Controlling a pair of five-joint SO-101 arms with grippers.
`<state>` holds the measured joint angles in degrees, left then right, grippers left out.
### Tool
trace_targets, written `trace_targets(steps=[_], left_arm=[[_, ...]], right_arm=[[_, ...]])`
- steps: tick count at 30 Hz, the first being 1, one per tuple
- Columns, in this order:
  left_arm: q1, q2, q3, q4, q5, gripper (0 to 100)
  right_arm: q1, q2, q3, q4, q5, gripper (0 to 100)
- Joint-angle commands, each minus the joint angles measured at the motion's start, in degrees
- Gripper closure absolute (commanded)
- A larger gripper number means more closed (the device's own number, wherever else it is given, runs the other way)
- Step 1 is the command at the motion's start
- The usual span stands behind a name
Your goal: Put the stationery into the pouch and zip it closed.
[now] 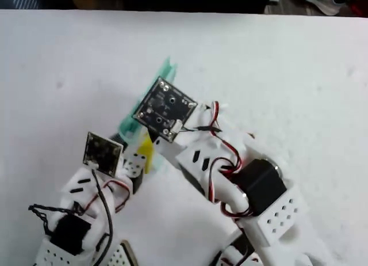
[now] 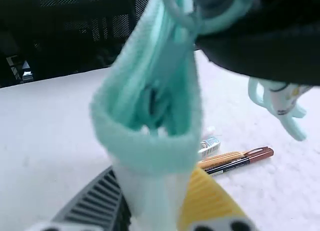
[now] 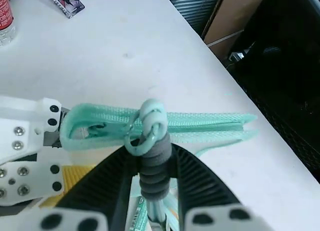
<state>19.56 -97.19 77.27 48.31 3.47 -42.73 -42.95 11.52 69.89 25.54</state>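
Pouch (image 3: pixel 200 123) held by the left gripper over a white tabletop (image 1: pixel 276 64), dark room behind.
Left gripper (image 2: pixel 150 188) jaws clamp one pouch end; right gripper (image 3: pixel 150 163) jaws clamp a stationery item (image 3: pixel 150 123). Pens (image 2: pixel 235 158) lie on the tabletop beyond.

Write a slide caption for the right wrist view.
Right claw pinches a stationery item while the left claw holds the mint pouch's end over the white table.
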Motion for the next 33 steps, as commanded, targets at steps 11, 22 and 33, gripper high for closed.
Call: trace_targets(steps=[11, 22, 33], left_arm=[[0.92, -0.31, -10.55, 13.54, -7.65, 98], [0.92, -0.31, -10.73, 15.03, -7.74, 98], [0.92, -0.31, -10.64, 15.03, -7.91, 98]], right_arm=[[4.44, 0.13, -0.62, -11.03, -0.18, 98.2], [13.49, 6.02, -0.79, -13.41, -0.18, 98.2], [17.80, 9.54, -0.62, -18.33, -0.44, 98.2]])
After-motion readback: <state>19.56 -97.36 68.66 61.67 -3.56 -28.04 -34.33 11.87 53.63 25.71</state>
